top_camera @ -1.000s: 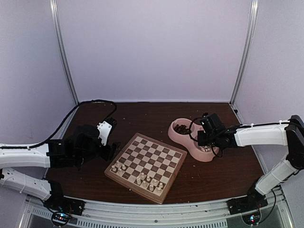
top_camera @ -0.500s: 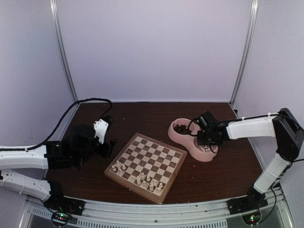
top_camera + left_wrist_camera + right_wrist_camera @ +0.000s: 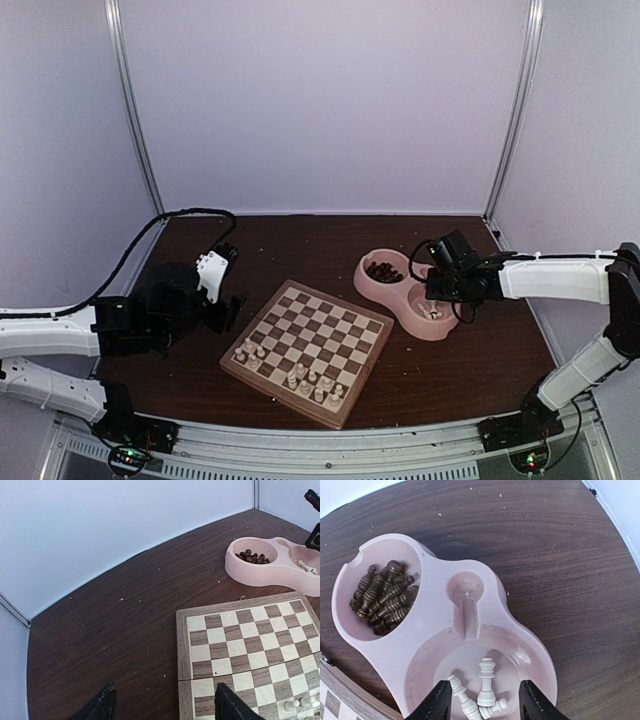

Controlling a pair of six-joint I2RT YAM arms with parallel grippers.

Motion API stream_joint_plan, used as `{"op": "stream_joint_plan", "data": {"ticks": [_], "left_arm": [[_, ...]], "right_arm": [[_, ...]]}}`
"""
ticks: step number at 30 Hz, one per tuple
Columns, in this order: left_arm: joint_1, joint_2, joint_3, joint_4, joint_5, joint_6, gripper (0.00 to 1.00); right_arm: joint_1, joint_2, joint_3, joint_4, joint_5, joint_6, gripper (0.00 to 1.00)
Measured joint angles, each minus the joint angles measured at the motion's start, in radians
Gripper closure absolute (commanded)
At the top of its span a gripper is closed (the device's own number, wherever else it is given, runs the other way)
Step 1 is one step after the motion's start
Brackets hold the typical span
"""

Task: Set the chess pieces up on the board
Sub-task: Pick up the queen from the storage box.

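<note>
Forearm level, right gripper spread above chess pieces in bowl (left gripper spread beside board).

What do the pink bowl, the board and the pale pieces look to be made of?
Pink bowl: likely moulded plastic, smooth matte, seamless rounded walls.
Board: wood, grain visible in checks and rim.
Pale pieces: probably turned wood, cream, slight sheen; could be plastic.
</note>
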Motion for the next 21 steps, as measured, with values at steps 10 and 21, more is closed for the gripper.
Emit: {"op": "stream_joint_plan", "data": {"ticks": [10, 21], "left_arm": [[0.0, -0.036, 0.022, -0.033, -0.048, 0.005, 0.32], [0.0, -0.195, 0.021, -0.069, -0.121, 0.011, 0.27]], "right_arm": [[0.0, -0.042, -0.043, 0.072, -0.023, -0.056, 0.47], [0.003, -0.258, -0.219, 0.289, -0.024, -0.221, 0.4]]}}
